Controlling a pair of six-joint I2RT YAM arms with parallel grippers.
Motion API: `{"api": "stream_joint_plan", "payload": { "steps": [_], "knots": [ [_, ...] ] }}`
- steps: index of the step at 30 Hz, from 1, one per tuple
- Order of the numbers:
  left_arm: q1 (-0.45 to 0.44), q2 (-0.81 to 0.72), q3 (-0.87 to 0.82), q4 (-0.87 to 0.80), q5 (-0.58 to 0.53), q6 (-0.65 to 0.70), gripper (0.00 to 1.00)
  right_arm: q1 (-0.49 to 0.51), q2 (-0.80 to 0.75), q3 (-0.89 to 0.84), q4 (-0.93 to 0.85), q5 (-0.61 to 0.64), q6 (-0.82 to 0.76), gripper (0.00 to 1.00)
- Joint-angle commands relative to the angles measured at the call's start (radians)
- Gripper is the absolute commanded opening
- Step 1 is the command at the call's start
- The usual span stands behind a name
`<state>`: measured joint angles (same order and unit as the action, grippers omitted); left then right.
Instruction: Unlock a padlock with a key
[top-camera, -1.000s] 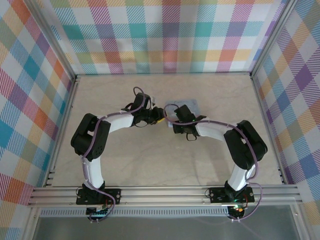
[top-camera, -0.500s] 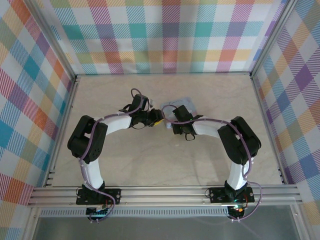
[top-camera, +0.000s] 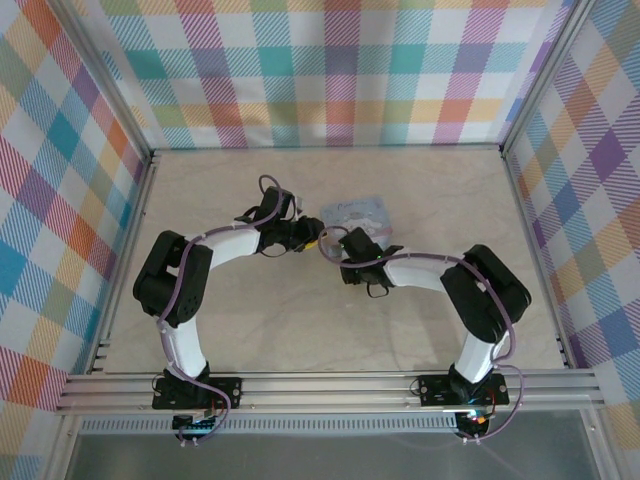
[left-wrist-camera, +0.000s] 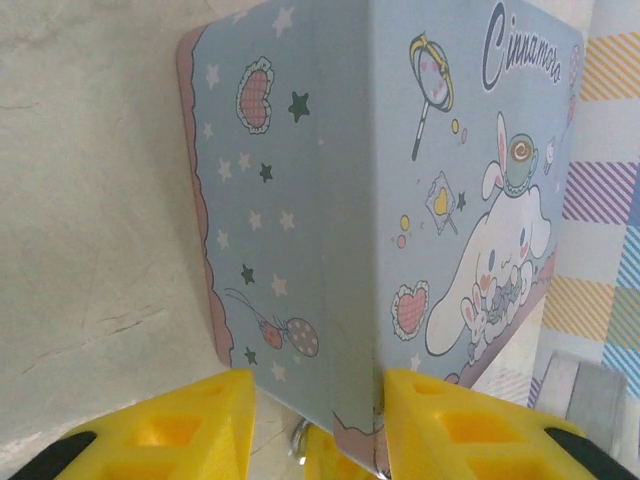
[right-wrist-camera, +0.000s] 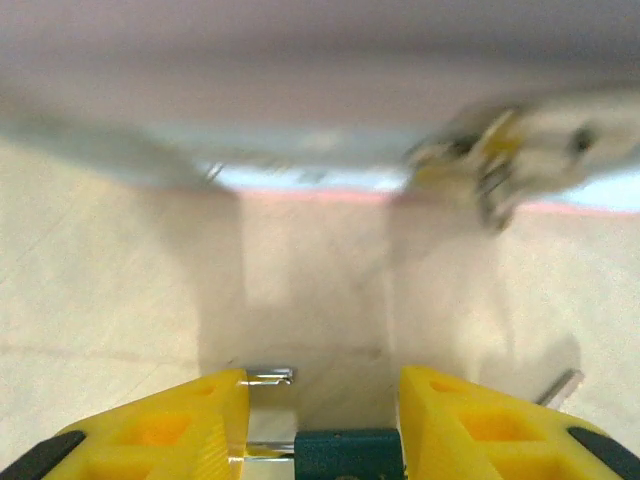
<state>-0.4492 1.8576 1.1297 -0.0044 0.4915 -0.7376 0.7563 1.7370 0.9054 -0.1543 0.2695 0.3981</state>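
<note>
Sitting between the yellow fingers of the right gripper (right-wrist-camera: 320, 385), down near their roots, is the padlock (right-wrist-camera: 350, 445). It is a dark bluish block against the inner face of the finger at the right of that view, with a thin bright metal bar spanning from it to the other finger, so the fingers look clamped on it rather than standing free. A short bright metal stub (right-wrist-camera: 270, 377) juts forward from it, just inside the tip of the finger at the left of that view; what part it is cannot be told through the blur. Just outside the other finger a thin metal sliver (right-wrist-camera: 560, 386) lies on the pale table (right-wrist-camera: 110, 300), apart from the finger. Ahead of the fingertips, heavily blurred, stands the pale blue tin box (right-wrist-camera: 250, 120). The left gripper (left-wrist-camera: 318, 385) has its fingers apart, with the tin's lower corner reaching in between them. The tin's edge lies against the inner face of the finger at the right of that view, while a strip of table shows between the tin and the other finger. From above, the two grippers sit tip to tip, just beside the tin's near left corner.
</note>
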Motion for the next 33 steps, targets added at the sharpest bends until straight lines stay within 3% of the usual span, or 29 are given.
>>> {"api": "stream_joint_plan", "payload": {
  "steps": [1,7,11,20,22,24,33],
  "knots": [
    [0.027,0.028,0.017,-0.077,-0.046,0.029,0.38,0.061,-0.038,-0.044,-0.065,-0.034,0.078,0.43],
    [0.034,0.054,0.044,-0.083,-0.048,0.039,0.38,0.131,-0.076,-0.064,-0.082,-0.023,0.14,0.43],
    [0.036,0.052,0.048,-0.086,-0.065,0.044,0.39,0.146,-0.103,-0.051,-0.104,0.0,0.156,0.49],
    [0.066,-0.05,0.009,-0.112,-0.13,0.078,0.55,0.142,-0.232,0.023,-0.218,0.098,0.096,0.64],
    [0.073,-0.086,-0.002,-0.124,-0.147,0.093,0.58,0.134,-0.26,0.04,-0.24,0.107,0.082,0.66],
    [0.076,-0.119,-0.007,-0.138,-0.165,0.116,0.68,0.122,-0.287,0.051,-0.253,0.114,0.068,0.69],
    [0.107,-0.257,-0.022,-0.233,-0.234,0.2,0.72,-0.008,-0.418,0.076,-0.285,0.094,0.007,0.77]
  ]
}}
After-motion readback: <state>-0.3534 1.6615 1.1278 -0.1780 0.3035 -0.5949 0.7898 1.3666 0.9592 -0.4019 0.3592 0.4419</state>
